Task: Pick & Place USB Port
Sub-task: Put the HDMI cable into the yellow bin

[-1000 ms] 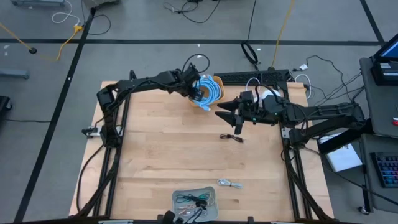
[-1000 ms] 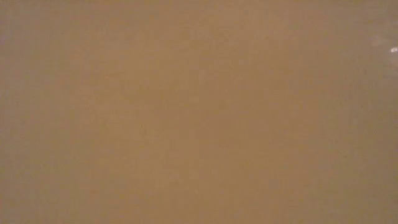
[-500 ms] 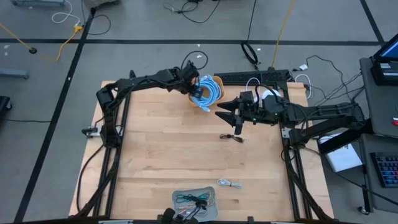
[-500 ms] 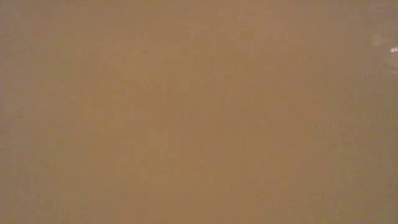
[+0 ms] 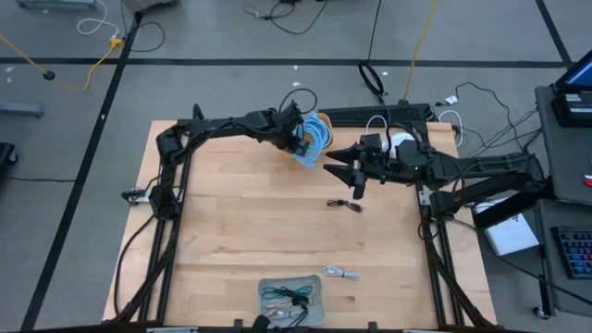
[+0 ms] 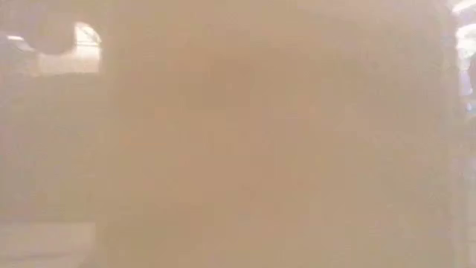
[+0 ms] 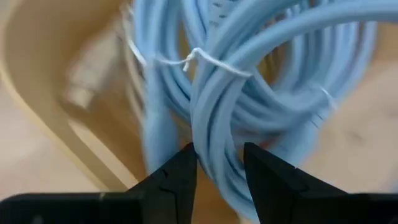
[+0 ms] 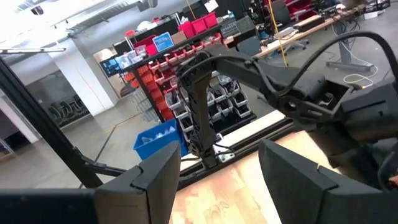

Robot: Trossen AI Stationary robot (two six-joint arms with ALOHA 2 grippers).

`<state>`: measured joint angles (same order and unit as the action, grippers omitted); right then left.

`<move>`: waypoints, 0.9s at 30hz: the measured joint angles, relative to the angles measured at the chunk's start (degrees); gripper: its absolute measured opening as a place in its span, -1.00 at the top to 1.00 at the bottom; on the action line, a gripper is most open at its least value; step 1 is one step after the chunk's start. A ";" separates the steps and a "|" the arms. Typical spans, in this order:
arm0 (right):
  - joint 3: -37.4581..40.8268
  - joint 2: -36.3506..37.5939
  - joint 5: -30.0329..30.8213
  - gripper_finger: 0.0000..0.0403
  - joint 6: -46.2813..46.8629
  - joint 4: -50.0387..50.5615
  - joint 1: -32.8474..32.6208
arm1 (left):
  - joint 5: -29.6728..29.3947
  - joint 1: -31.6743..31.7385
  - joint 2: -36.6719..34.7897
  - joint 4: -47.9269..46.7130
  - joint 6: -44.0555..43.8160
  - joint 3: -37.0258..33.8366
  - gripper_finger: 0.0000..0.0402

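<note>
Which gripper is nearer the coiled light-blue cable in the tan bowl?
Left. The left gripper is at the coiled light-blue cable, its fingers either side of several strands. The right gripper hovers beside the tan bowl, open.

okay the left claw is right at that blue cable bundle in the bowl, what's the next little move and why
Probably close the left claw on the light blue coiled cable. In the left wrist view several strands of the coil run down between its two parted fingers, so a squeeze should catch them. The coil sits in a tan bowl at the table's far edge, so a lift can follow. The right claw waits open nearby.
</note>
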<state>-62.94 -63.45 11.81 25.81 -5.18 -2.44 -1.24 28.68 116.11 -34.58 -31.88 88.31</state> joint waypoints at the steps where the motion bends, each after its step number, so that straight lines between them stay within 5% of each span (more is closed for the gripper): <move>1: 0.00 0.09 0.01 -0.05 -0.02 -0.15 0.00 | -0.19 -0.44 -0.03 0.00 -0.30 0.02 0.34; 9: 0.00 0.91 0.31 -0.05 -0.99 0.01 -0.31 | -1.43 -1.57 0.21 -0.10 1.67 1.68 0.78; 27: 0.00 1.00 0.09 -0.04 -0.91 -0.47 -0.36 | -1.76 0.54 0.07 -2.56 2.15 15.32 0.79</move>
<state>-62.94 -62.46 11.90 24.90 -5.65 -2.80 -3.00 29.22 116.18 -37.14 -29.73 103.63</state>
